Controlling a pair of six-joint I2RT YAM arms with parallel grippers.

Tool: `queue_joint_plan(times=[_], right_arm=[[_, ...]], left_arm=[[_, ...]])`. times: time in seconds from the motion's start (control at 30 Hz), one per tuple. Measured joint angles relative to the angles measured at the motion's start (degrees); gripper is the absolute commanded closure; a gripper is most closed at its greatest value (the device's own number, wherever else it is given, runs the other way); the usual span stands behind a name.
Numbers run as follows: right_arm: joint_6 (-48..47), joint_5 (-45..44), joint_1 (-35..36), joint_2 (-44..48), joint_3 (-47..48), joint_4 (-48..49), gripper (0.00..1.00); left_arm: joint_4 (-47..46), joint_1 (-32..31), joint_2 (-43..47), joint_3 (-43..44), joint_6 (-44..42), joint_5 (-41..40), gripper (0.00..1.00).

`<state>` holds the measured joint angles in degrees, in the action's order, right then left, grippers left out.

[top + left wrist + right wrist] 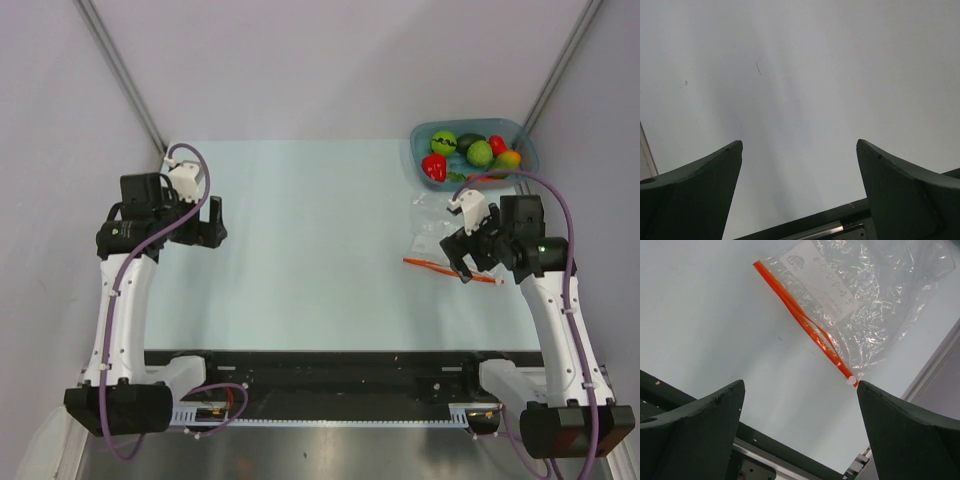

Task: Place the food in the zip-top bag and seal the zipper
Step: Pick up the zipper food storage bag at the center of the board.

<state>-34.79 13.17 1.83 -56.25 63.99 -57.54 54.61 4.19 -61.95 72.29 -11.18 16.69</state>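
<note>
The clear crinkly zip-top bag lies flat on the table at the right, partly under my right gripper in the top view. Its red-orange zipper runs along the near edge, with a white slider at one end; it shows in the top view too. The food, green, red, dark green and orange-yellow toy pieces, sits in a teal tray at the back right. My right gripper is open and empty, hovering over the bag's zipper edge. My left gripper is open and empty at the left.
The black front rail runs along the table's near edge. Grey walls enclose the left, right and back. The teal tray stands close to the right wall.
</note>
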Motion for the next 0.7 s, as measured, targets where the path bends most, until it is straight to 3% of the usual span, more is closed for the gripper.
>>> queue_joint_plan(times=[0.37,0.5,0.7], right_arm=[[-9.16,-2.25,0.00,-4.48,-3.39,0.20,0.02],[-14.40,-4.59,0.00,-5.22,-8.90,1.29,0.11],[-21.07,-7.93,0.61,-8.94,-14.78,5.16,0.37]], left_arm=[[-3.02,-2.10,-2.12,3.91,-2.58,0.31,0.00],[-5.99,-5.66,0.22,3.43,-3.30,2.12,0.00],[-8.59,-13.20,1.86,0.81,-4.39,3.78,0.00]])
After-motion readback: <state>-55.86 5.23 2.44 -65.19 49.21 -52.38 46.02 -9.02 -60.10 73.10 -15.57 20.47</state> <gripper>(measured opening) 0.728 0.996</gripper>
